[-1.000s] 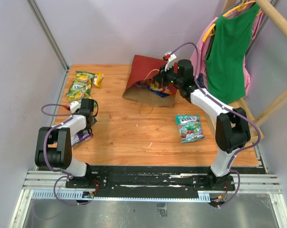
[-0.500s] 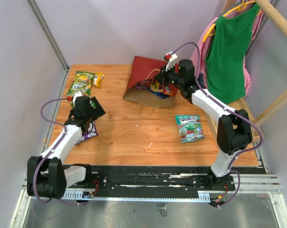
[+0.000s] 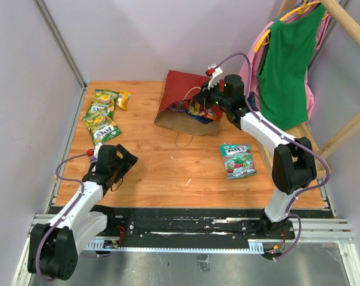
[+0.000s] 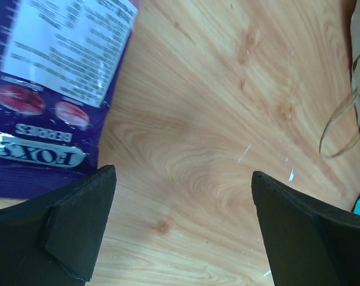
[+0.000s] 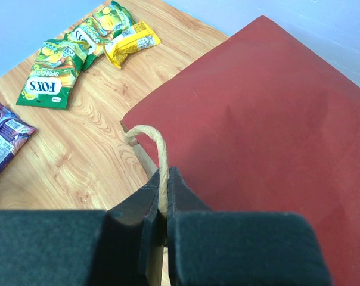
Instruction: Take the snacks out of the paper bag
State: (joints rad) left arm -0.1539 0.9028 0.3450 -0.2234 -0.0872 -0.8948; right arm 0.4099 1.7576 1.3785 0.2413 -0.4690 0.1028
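Left fingers (image 4: 73, 226) wide apart beside purple packet (image 4: 43, 89); right fingers (image 5: 138, 229) tight on handle (image 5: 160, 149) of paper bag (image 5: 275, 119)

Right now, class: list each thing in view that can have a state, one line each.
red paper bag, on its side, mouth open, snacks inside
right gripper, jaws shut on the bag's loop handle
left gripper, jaws open, empty
purple Fox's packet, flat, out of the bag
teal-white packet, flat, out of the bag
green packets, flat, out of the bag
green top, hanging
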